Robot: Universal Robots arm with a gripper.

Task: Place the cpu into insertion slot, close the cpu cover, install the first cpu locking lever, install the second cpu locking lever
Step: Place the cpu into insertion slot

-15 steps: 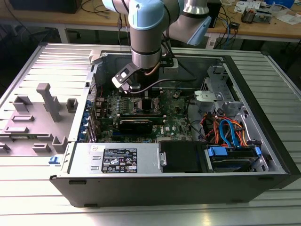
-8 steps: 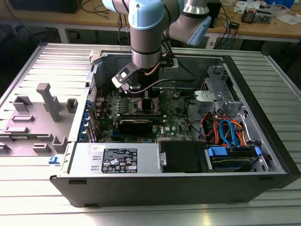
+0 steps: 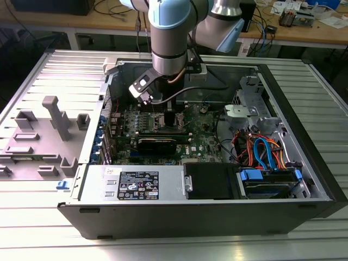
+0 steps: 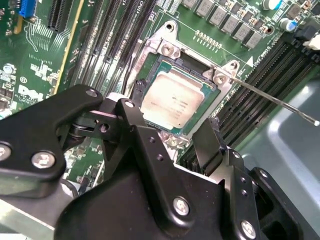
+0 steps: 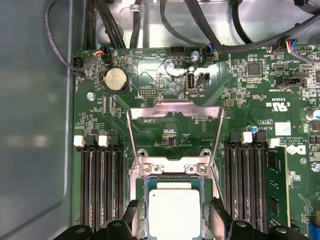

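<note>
In the first wrist view the tool (image 5: 175,204) hangs with its fingers apart on either side of the cpu (image 5: 175,215), which lies flat in the insertion slot (image 5: 144,192) below the raised cpu cover (image 5: 174,111) — any lift should probably run straight and level, so no finger nudges the chip.
</note>
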